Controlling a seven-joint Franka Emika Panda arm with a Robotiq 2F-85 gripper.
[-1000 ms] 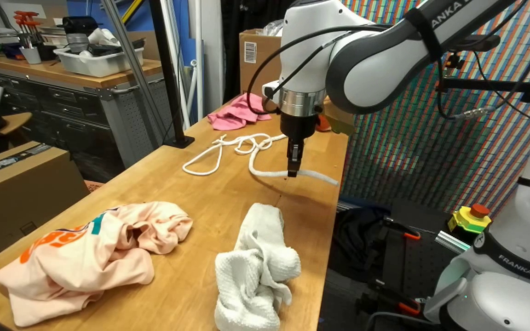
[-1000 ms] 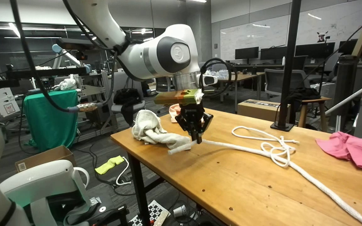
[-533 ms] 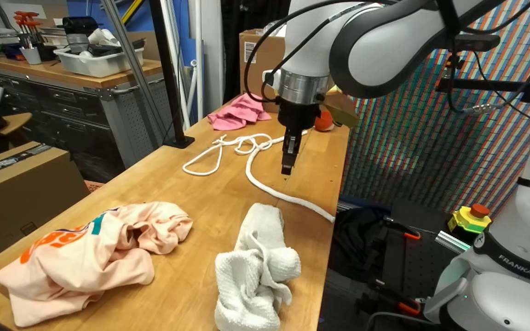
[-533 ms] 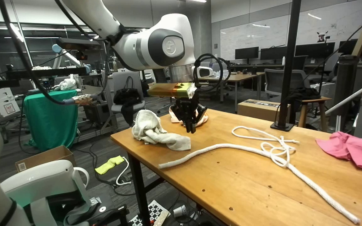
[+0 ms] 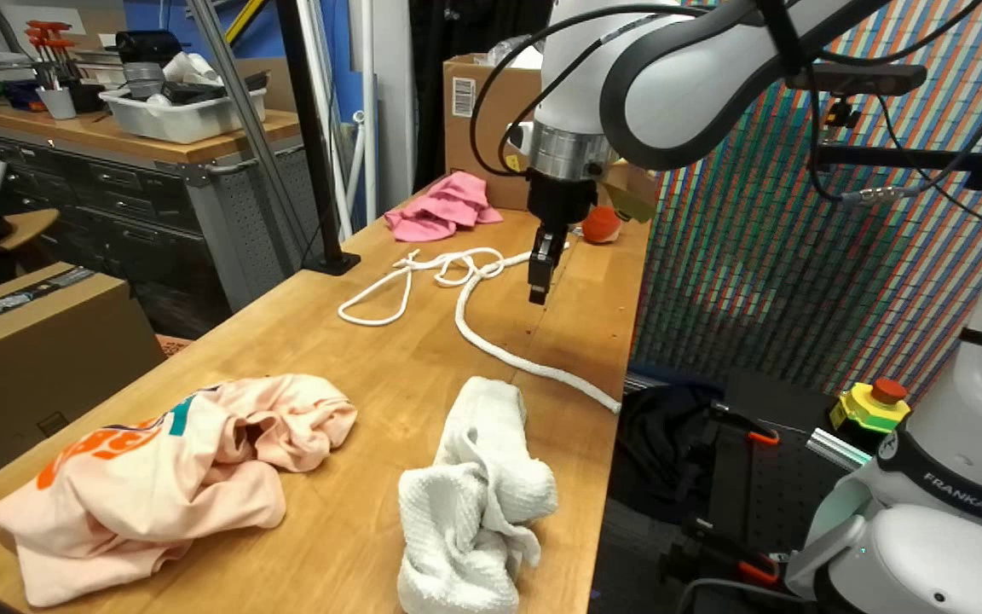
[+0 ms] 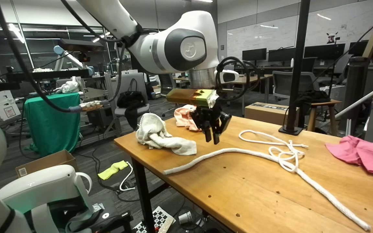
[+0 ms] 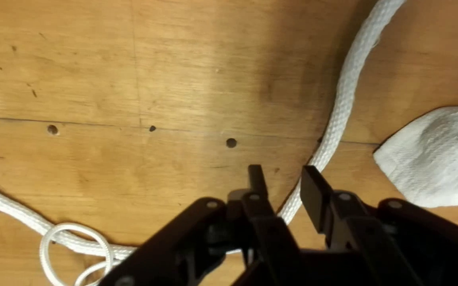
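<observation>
The jaws stand slightly apart, hanging above the wooden surface. The white rope lies curved along this surface below them, one end near a crumpled white cloth. On a farther surface, a white bin is heaped with grey and black items; near it, orange-handled tools rise by a small pale cup, though from here one cannot tell whether inside it. A cardboard box shows clear plastic at its top; a second box, beside the wooden surface, carries dark tape along its top.
</observation>
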